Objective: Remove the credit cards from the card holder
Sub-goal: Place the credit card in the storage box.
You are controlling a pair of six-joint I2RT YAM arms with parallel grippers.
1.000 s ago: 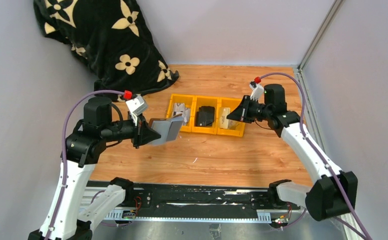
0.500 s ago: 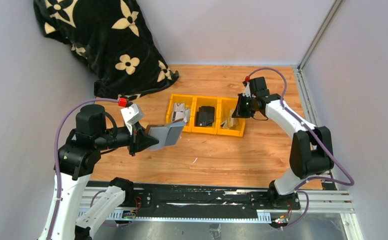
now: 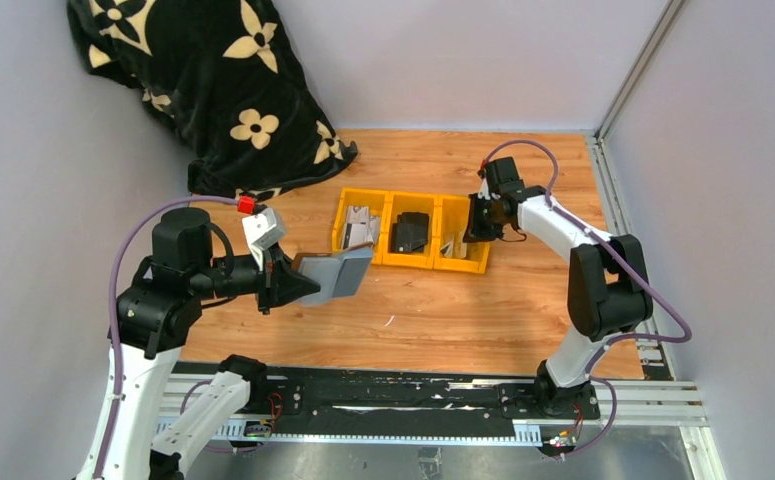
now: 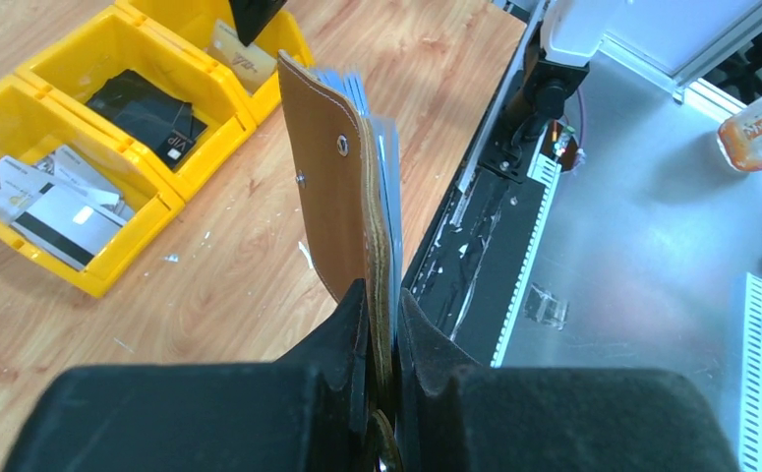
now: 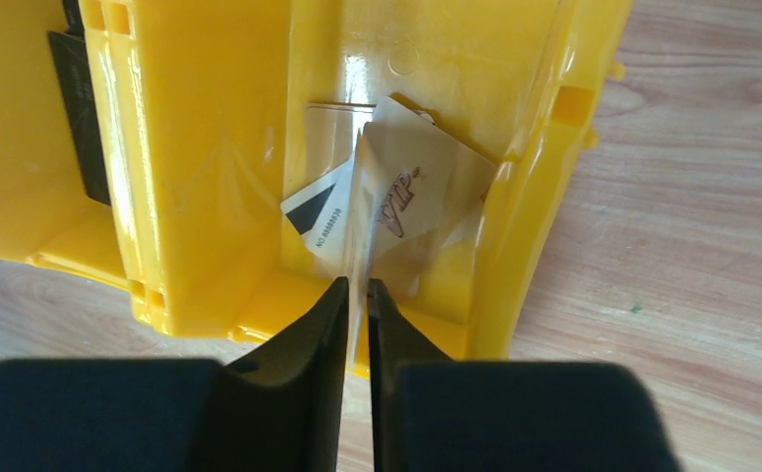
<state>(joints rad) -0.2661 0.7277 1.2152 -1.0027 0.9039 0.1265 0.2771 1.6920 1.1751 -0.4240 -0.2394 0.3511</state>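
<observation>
Right: left gripper [image 4: 381, 324] is clamped on the card holder [image 4: 337, 197], which is clear of the table [image 3: 523, 300].

The holder's bottom edge is pinched between both fingers, and the rest sticks out past the fingertips, standing on edge. The brown leather face with two snaps is toward the wrist camera, and grey card edges show along its far side. From the top view it hangs over bare wood, just near-left of the row of yellow bins [image 3: 433, 265]. The left bin holds pale cards [image 4: 47, 202], the middle one a black card [image 4: 150, 108]. The right gripper [image 5: 357, 295] is down in the right bin, fingers opening at a beige card [image 5: 411, 187] marked VIP, its face showing. A striped card [image 5: 316, 216] lies under it. A black flowered blanket [image 3: 203, 80] is in the far-left corner.
</observation>
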